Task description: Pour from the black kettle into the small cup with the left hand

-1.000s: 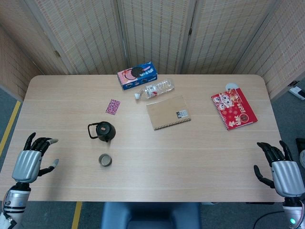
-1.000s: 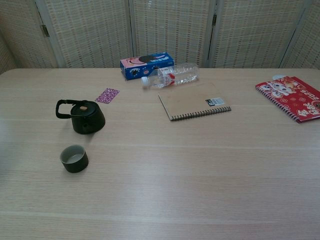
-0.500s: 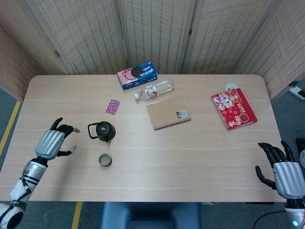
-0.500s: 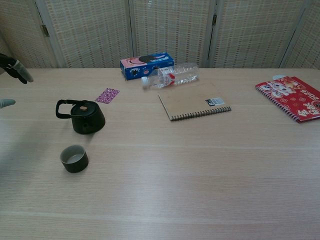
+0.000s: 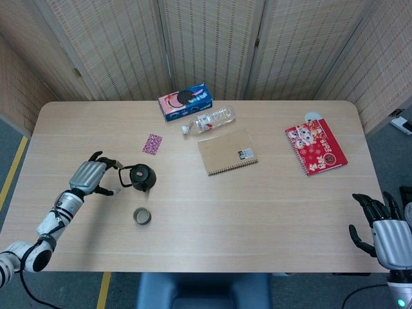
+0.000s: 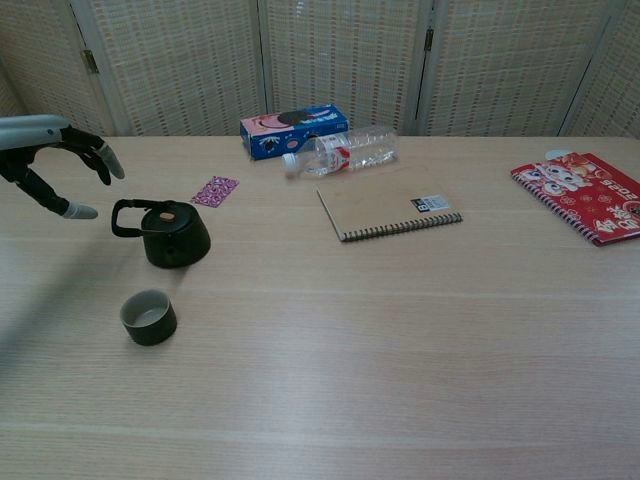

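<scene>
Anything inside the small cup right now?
The small cup shows a pale inner wall and looks empty from the chest view; its bottom is partly hidden by the near rim, so liquid cannot be ruled out.

The left hand [image 5: 90, 176] sits at the left of the head view, its forearm running down to the lower left corner. In the chest view its fingers [image 6: 100, 155] are spread and curved, empty. The right hand [image 5: 386, 233] hangs at the lower right corner, fingers apart, pointing up the frame, holding nothing.
</scene>
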